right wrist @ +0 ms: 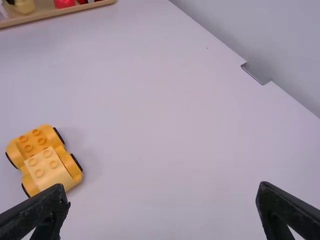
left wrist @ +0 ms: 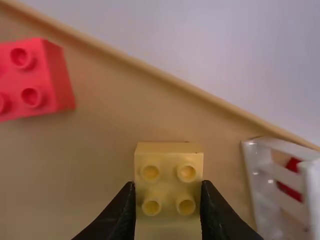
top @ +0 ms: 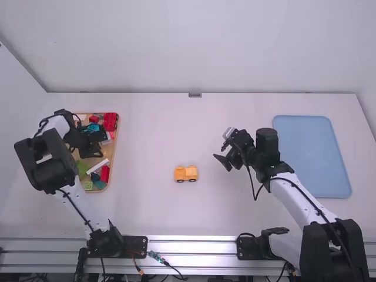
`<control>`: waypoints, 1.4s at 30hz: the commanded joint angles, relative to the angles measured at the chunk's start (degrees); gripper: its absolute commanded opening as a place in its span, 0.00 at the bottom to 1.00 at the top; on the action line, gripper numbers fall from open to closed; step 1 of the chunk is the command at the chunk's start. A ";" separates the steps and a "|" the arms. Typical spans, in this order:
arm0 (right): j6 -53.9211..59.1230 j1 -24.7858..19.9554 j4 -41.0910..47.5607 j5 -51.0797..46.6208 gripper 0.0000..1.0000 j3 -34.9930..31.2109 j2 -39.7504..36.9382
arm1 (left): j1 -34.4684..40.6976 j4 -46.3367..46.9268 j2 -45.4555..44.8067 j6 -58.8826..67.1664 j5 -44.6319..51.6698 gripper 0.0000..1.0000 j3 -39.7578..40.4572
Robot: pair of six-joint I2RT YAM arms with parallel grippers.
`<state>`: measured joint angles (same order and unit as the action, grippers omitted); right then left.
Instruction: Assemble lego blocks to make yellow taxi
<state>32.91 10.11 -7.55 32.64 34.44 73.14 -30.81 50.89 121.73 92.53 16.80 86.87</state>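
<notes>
In the high view we see our left arm bend out to the left and fold in over the shallow wooden tray of mixed plastic blocks (top: 116, 141), its left gripper (top: 97, 148) above the tray. Our right arm slants up and inward from its base, the right gripper (top: 221, 150) pointing toward the middle of the table, between the yellow wheeled toy-brick car base (top: 187, 173) and the flat blue plastic tray (top: 311, 158). In the left wrist view our two fingers clamp a yellow plastic block with four studs (left wrist: 169, 162) from both sides; a red studded block (left wrist: 35, 80) lies near it. In the right wrist view our fingers stand wide apart with nothing between them, and the car base sits beyond one fingertip, a paler yellow block (right wrist: 47, 170) on top.
</notes>
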 commanded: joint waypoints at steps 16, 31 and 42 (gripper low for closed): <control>-0.11 -0.04 -0.15 0.50 0.99 1.22 -0.63 | 5.55 13.96 0.33 -15.82 6.21 0.02 16.26; -0.11 -0.11 -0.13 0.50 0.99 1.22 -0.65 | 26.86 -3.54 -13.50 -17.24 6.23 0.02 -2.25; -0.11 -0.11 -0.09 0.46 0.99 1.22 -0.65 | 38.56 -3.83 -18.22 -20.30 5.33 0.02 -15.74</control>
<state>32.93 10.11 -7.55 32.62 34.44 73.14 6.59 46.02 103.77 72.38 22.26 73.41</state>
